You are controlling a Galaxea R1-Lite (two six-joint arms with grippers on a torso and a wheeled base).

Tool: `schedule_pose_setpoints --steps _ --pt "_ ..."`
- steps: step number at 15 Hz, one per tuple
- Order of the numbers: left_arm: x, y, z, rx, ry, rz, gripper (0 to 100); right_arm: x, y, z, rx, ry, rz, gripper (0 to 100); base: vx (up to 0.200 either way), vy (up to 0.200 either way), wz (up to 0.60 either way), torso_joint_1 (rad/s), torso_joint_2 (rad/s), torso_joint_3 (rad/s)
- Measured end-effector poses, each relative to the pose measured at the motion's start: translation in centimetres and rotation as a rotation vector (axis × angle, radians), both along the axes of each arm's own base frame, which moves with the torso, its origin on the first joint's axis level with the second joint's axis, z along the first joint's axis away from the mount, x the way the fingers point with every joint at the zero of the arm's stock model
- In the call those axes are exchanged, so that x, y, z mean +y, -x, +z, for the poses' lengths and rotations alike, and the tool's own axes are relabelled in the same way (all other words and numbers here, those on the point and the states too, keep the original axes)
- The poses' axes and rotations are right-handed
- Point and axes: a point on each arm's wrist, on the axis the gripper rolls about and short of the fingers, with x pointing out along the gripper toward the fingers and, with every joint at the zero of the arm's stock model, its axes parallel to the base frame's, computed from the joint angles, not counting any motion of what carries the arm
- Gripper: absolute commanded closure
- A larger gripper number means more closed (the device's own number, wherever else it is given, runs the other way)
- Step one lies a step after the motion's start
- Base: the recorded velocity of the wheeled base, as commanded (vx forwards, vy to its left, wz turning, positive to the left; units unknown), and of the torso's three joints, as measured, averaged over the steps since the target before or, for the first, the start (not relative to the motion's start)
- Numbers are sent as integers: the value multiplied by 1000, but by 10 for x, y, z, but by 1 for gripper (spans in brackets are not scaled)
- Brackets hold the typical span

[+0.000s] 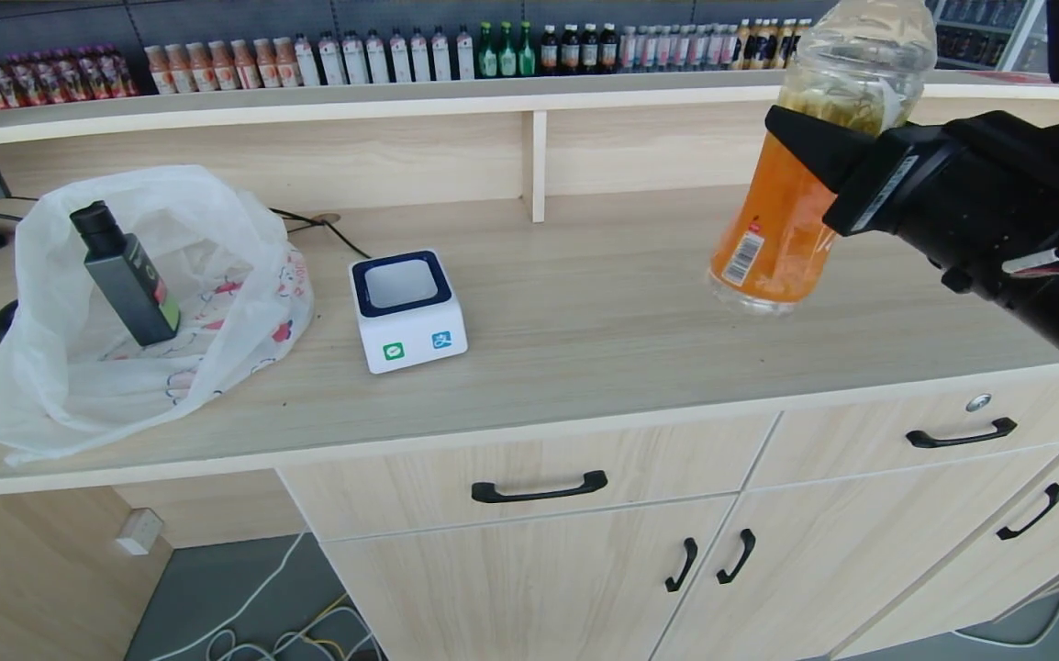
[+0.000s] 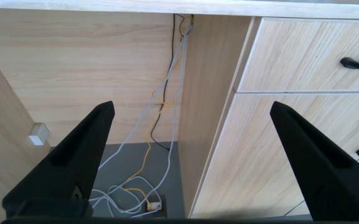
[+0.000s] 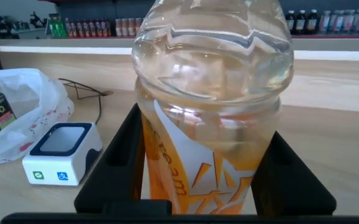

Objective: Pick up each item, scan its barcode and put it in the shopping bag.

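**Orange bottle held aloft at the right, bag and scanner waiting at the left**

Your right gripper (image 1: 814,128) had its fingers clenched around the middle of the orange drink bottle (image 1: 773,220), holding it tilted in the air above the right part of the tabletop (image 1: 585,312). The barcode on its label faced the head camera. From the right wrist, you saw the bottle's clear end (image 3: 210,74) standing up between the two black fingers (image 3: 120,155).

The scanner (image 1: 407,309), a white box with a dark blue rim, sat on the tabletop between the held bottle and the shopping bag (image 1: 80,367), well apart from the bottle. The white bag lay open at the left end, with a dark bottle (image 1: 126,275) leaning inside it.

Your left gripper (image 2: 191,155) hung below the tabletop's edge in front of the cabinet (image 2: 303,56), its fingers spread wide and released, with loose cables (image 2: 154,118) on the floor beyond
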Motion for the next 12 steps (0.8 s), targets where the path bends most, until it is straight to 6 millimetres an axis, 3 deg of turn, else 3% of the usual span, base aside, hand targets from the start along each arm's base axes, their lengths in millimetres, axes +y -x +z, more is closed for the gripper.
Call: schedule_pose_setpoints --steps 2,5,12 --pt "0 0 0 0 0 0 0 -8 17 -9 31 -11 16 100 0 0 0 0 0 0" --pt "0 0 0 0 0 0 0 -12 28 -9 55 -79 56 100 0 0 0 0 0 0" --pt "0 0 0 0 0 0 0 0 16 -5 101 -114 341 100 0 0 0 0 0 0"
